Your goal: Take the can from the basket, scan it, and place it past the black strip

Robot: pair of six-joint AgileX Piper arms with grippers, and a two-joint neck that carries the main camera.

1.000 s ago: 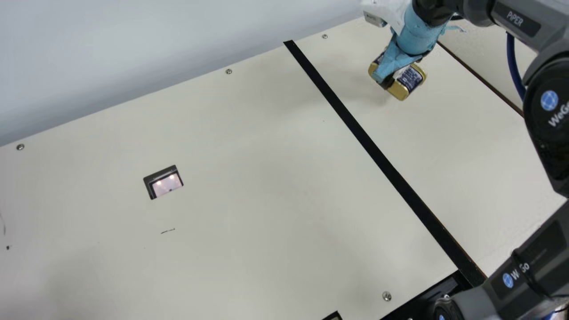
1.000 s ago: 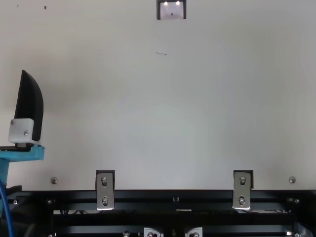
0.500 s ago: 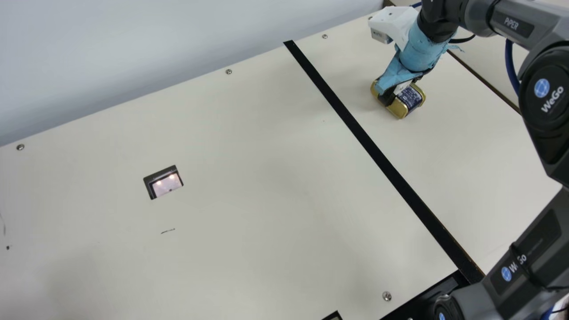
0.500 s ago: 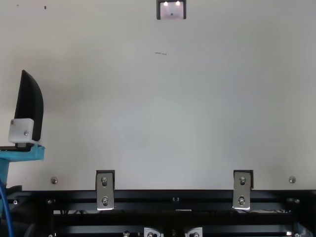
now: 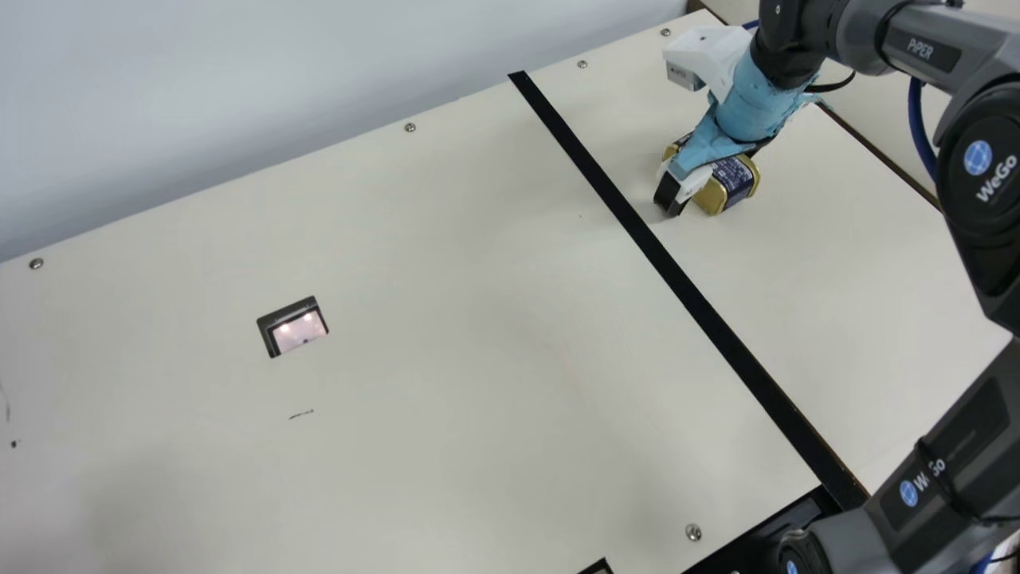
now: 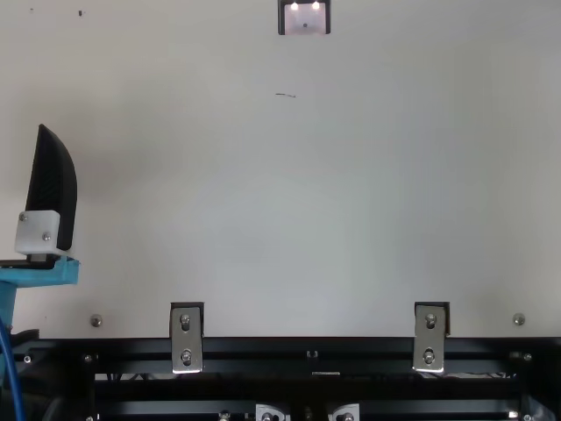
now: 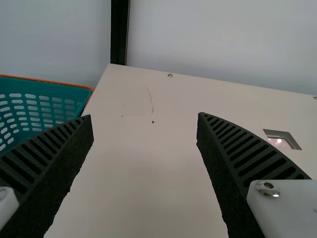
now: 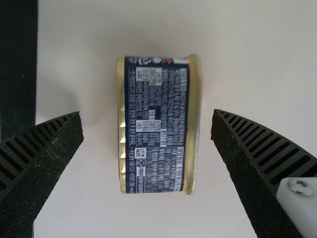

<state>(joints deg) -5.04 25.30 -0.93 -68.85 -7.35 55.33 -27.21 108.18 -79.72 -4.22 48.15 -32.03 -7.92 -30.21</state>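
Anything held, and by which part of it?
Nothing held. Right gripper is open around the navy-and-gold metal can, touching neither side; left gripper is open and empty.

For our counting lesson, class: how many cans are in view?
1 can, on the table right of the black strip in the main view, between the open right claw's fingers. More may be hidden in the partly seen basket.

Your right end effector [image 5: 703,177] is low over the can [image 5: 735,182], which lies on its side on your desk [image 5: 446,279], past the black strip [image 5: 677,279]. You have one black finger [image 5: 669,194] standing between can and strip. Across the strip, your scanner window [image 5: 298,330] sits set into the desk, lit pinkish.
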